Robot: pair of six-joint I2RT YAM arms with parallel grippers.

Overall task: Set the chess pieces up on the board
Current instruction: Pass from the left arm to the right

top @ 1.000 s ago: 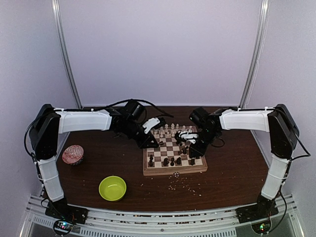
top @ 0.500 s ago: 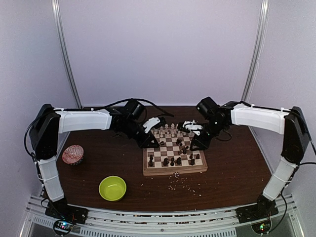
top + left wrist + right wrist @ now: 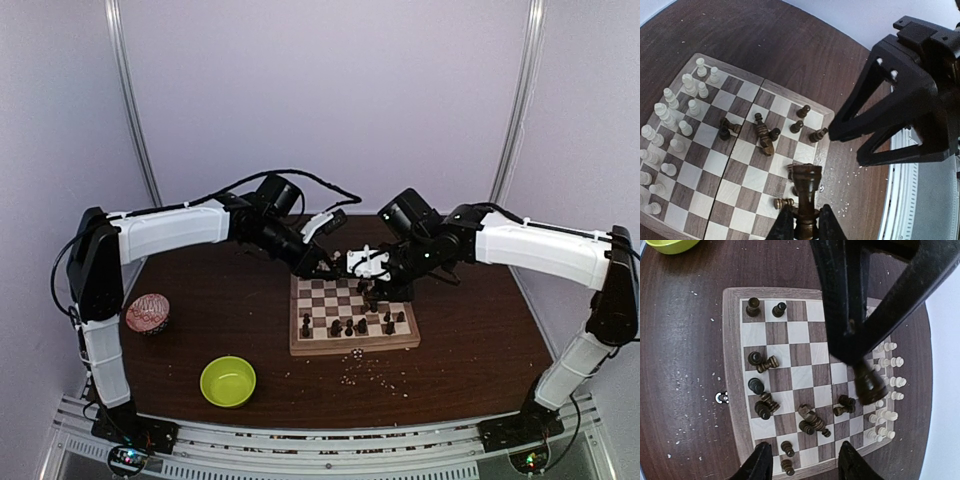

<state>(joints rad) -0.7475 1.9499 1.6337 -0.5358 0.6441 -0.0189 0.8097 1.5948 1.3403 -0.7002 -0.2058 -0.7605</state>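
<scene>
**Overhead and wrist views, board partly set.** The board [image 3: 355, 346] lies at the table's centre. A lime bowl [image 3: 228, 381] sits at its 8 o'clock and a patterned bowl [image 3: 148, 313] at its 9 o'clock. Pale crumbs [image 3: 375, 372] lie scattered off its 6 o'clock edge.

In the right wrist view, the pale pieces [image 3: 896, 381] stand upright in two files along the board's 3 o'clock edge. The dark pieces [image 3: 762, 407] are strewn from the centre round to 6 and 9 o'clock. Some are upright and several lie on their sides, two or three touching.

The left gripper [image 3: 806, 227] is closed on one dark piece [image 3: 806, 187], pinched at its narrow end. The piece's broad end points down toward the board's edge at 6 o'clock in that view. The right gripper [image 3: 805, 460] hangs above the board with its fingers spread wide and nothing between them.

**Handling.** The pieces are judged light, rigid and smooth, so they are unlikely to break. Their small bases and tall bodies suggest that a brush from a finger could topple them.

- **Upright piece:** best taken at the waist below the head, with one finger on either side.
- **Fallen piece:** best pinched across the stem.
- **Touching neighbours:** a risk, since a closing finger may knock or drag the second piece.
</scene>
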